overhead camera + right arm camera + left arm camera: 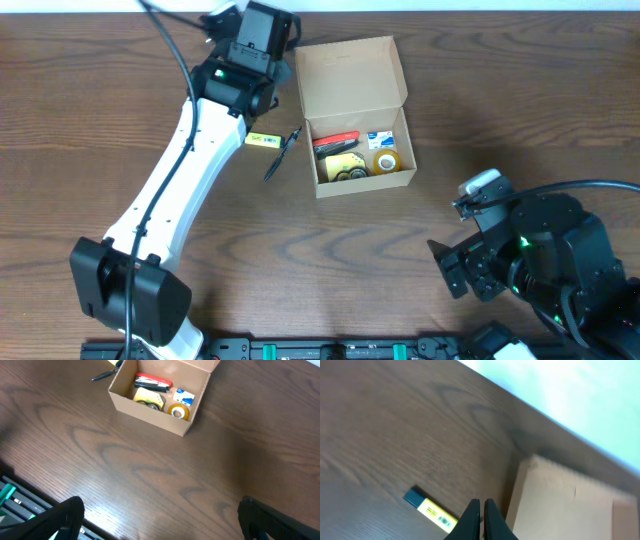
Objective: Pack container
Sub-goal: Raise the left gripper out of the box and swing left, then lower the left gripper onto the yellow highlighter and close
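Observation:
The container, a tan cardboard box [362,182] with its flap lid open at the back, stands on the wooden table and also shows in the right wrist view [150,410]. It holds a red-and-black item [336,141], a yellow-and-black item [345,166], a tape roll [386,162] and a small white-and-blue box [379,140]. A yellow-and-blue item [262,140] and a black pen [283,153] lie left of the box. My left gripper [481,503] is shut and empty, between the yellow item [431,511] and the box lid [555,505]. My right gripper [162,527] is open and empty.
The left arm [190,160] stretches diagonally from the front left up to the box's left side. The right arm [540,260] sits at the front right, well apart from the box. The table's far edge [560,415] runs just behind the box lid.

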Robot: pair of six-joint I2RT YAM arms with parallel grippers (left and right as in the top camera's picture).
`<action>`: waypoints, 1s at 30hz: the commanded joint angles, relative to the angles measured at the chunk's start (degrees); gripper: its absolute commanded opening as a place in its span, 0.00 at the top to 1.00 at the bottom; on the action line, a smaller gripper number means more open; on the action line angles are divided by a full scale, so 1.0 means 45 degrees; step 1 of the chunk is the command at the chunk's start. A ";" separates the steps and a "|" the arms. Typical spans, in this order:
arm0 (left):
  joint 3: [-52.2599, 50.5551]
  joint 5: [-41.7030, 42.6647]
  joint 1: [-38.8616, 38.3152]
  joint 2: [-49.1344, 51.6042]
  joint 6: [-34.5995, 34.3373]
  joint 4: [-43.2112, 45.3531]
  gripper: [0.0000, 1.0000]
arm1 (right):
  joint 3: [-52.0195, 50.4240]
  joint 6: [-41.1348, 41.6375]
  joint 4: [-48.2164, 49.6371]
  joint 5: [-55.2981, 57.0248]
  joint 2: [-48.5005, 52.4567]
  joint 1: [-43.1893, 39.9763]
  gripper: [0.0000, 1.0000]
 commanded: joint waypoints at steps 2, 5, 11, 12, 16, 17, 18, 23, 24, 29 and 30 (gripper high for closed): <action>0.0209 -0.1447 0.0131 0.0015 -0.4983 -0.0165 0.94 | 0.0005 0.0175 0.0000 0.0146 -0.0024 -0.0214 0.01; 0.0209 -0.1622 0.0131 0.0432 -0.7329 -0.0763 0.94 | 0.0005 0.0180 0.0000 0.0146 -0.0024 -0.0214 0.01; 0.0209 -0.1384 0.0136 0.1666 -0.9379 -0.1287 0.68 | 0.0005 0.0180 0.0000 0.0146 -0.0024 -0.0214 0.01; 0.0209 -0.1336 0.0141 0.1919 -0.9670 -0.1321 0.66 | 0.0005 0.0175 0.0000 0.0146 -0.0024 -0.0214 0.01; 0.0209 -0.0680 0.0267 0.2793 -1.0336 -0.1443 0.33 | 0.0005 0.0175 0.0000 0.0146 -0.0024 -0.0214 0.01; 0.0209 -0.0452 0.0311 0.2958 -1.0569 -0.1549 0.30 | 0.0005 0.0180 0.0000 0.0146 -0.0024 -0.0214 0.01; 0.0209 -0.0238 0.0379 0.3138 -1.0875 -0.1700 0.25 | 0.0005 0.0180 0.0000 0.0146 -0.0024 -0.0214 0.01; 0.0209 0.0209 0.0491 0.3798 -1.1953 -0.2565 0.17 | 0.0005 0.0175 0.0000 0.0146 -0.0024 -0.0214 0.01; 0.0209 0.0214 0.0491 0.3871 -1.2138 -0.2764 0.17 | 0.0005 0.0180 0.0000 0.0146 -0.0024 -0.0214 0.01; 0.0209 0.0646 0.0495 0.4308 -1.3163 -0.3551 0.18 | 0.0005 0.0175 0.0000 0.0146 -0.0024 -0.0214 0.01; 0.0209 0.0811 0.0495 0.4439 -1.3372 -0.3638 0.18 | 0.0005 0.0175 0.0000 0.0146 -0.0024 -0.0214 0.01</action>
